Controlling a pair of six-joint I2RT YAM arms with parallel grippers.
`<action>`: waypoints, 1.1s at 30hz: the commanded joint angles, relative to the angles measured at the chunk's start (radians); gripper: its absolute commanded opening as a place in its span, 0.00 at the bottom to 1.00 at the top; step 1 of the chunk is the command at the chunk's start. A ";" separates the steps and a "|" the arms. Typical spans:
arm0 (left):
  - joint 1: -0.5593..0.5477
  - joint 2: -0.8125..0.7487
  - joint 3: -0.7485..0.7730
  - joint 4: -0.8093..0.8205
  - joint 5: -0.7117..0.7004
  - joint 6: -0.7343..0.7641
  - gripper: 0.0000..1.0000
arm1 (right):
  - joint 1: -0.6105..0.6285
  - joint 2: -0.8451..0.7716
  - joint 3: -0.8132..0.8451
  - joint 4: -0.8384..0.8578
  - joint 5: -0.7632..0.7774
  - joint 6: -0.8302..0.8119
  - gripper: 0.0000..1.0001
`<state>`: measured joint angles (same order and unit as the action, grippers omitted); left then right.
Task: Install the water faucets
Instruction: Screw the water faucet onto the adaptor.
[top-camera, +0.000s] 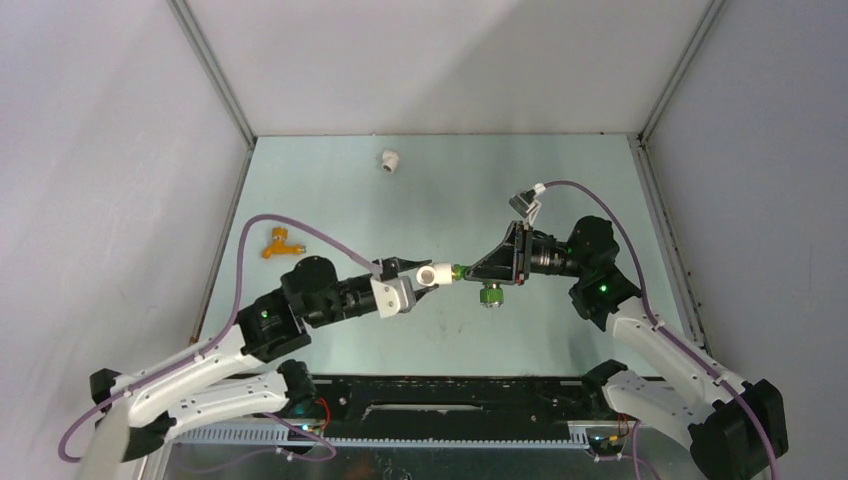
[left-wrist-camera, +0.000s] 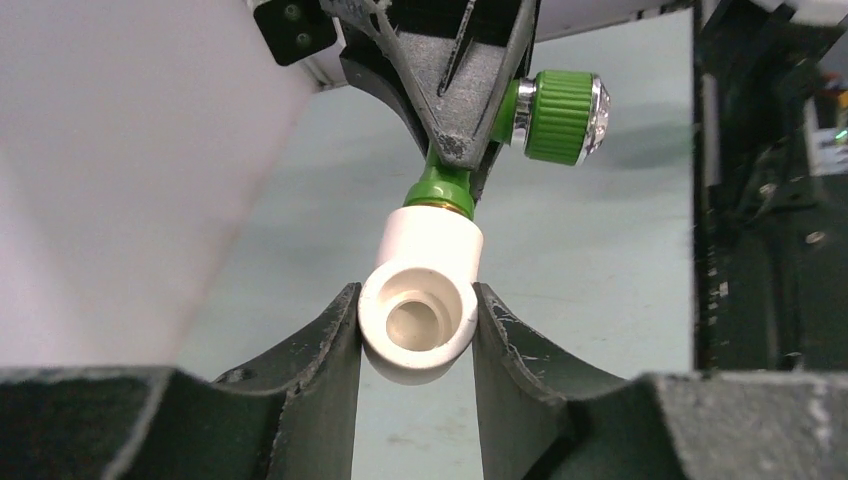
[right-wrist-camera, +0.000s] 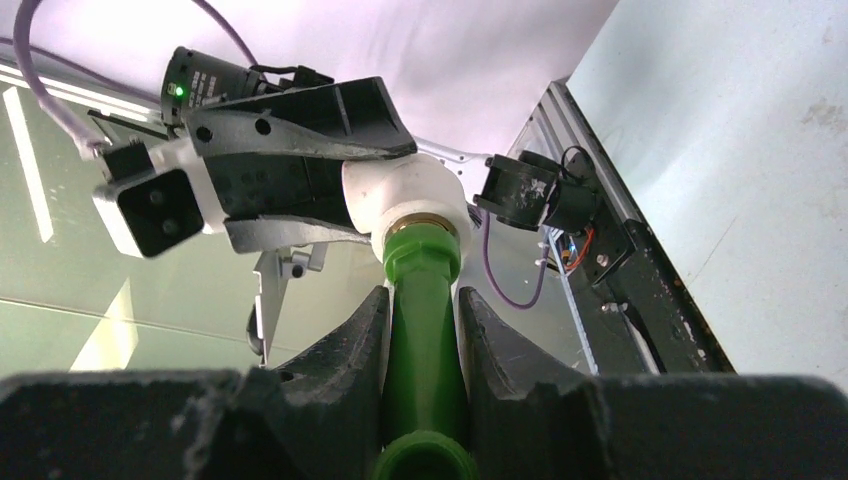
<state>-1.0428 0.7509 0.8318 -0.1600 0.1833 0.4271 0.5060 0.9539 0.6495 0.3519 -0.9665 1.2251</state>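
Over the middle of the table (top-camera: 330, 190), held clear of its surface, the green faucet (top-camera: 462, 271) lies roughly level between the two arms. Its threaded end sits in the mouth of a white elbow fitting (top-camera: 433, 274), with a narrow brass-coloured ring showing at the joint in the right wrist view. How deep the thread is seated cannot be determined. The faucet's side handle (left-wrist-camera: 555, 117), green and ribbed with a shiny clear cap, projects toward the near edge of the table. The right gripper (right-wrist-camera: 422, 310) is clamped on the faucet's body, one finger against each side. The left gripper (left-wrist-camera: 418, 330) is clamped on the elbow fitting, its fingers touching both flanks and the fitting's open end facing the wrist camera. The orange faucet (top-camera: 278, 243) lies on the table near the left edge, well apart from both grippers. A second white elbow fitting (top-camera: 389, 160) rests near the far edge.
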 joint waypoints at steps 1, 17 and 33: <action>-0.048 -0.025 -0.004 0.065 -0.208 0.280 0.00 | 0.007 -0.009 0.012 0.080 -0.025 0.020 0.00; -0.363 -0.055 -0.133 0.356 -0.559 0.969 0.01 | 0.014 -0.001 0.012 0.087 -0.023 0.022 0.00; -0.418 -0.069 -0.142 0.345 -0.690 0.946 0.98 | 0.000 -0.014 0.012 0.054 -0.029 -0.005 0.00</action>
<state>-1.4586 0.7074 0.6785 0.0929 -0.4255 1.4063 0.5148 0.9546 0.6495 0.4129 -0.9733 1.2453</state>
